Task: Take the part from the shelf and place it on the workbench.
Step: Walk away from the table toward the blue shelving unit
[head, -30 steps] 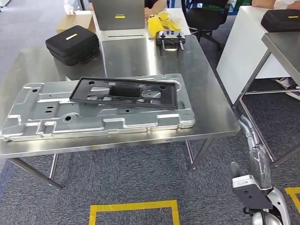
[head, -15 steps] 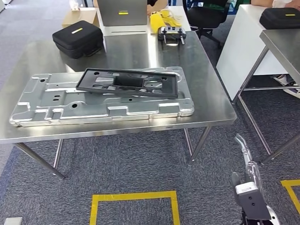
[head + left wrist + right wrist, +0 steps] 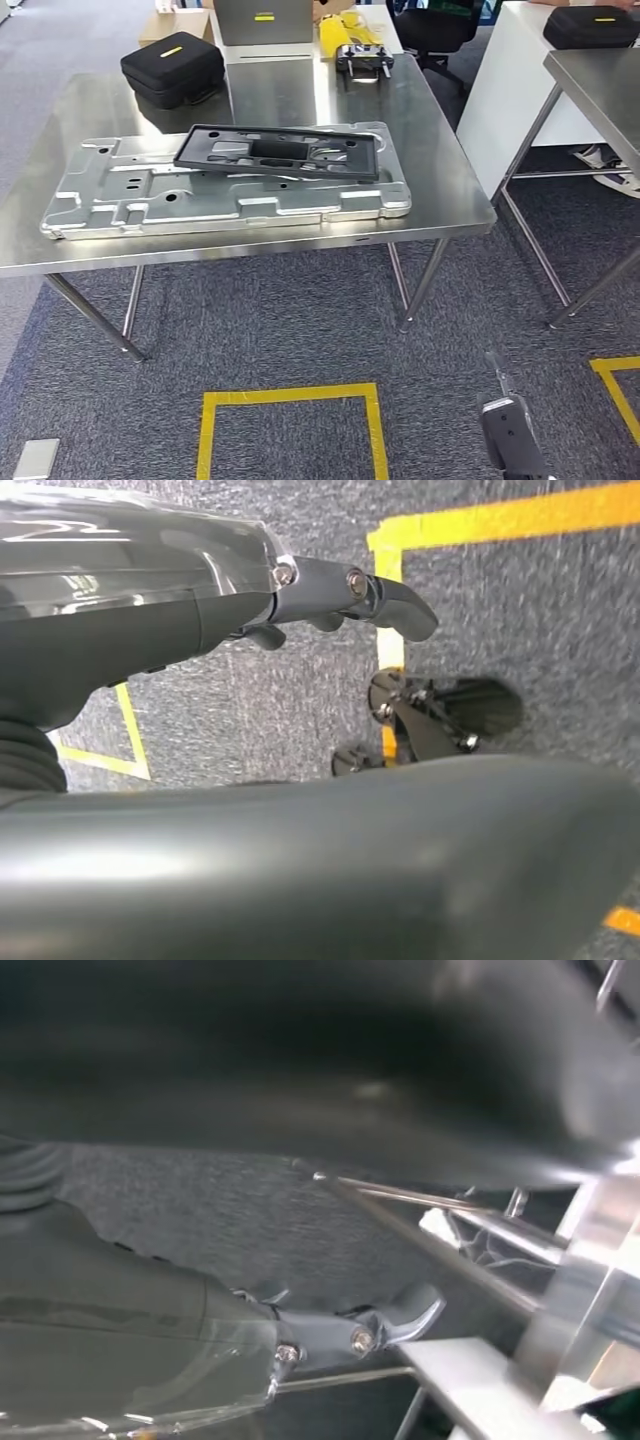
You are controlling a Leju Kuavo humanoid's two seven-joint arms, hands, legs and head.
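The black frame part [image 3: 278,152] lay on the steel panel [image 3: 226,195] atop the desk [image 3: 441,190], well apart from both hands' empty, spread fingers [image 3: 392,600].

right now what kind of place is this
Likely a robot lab or workshop in an office space: a steel workbench holding a stamped metal panel, yellow floor tape marking a standing spot on grey carpet, and a laptop behind.
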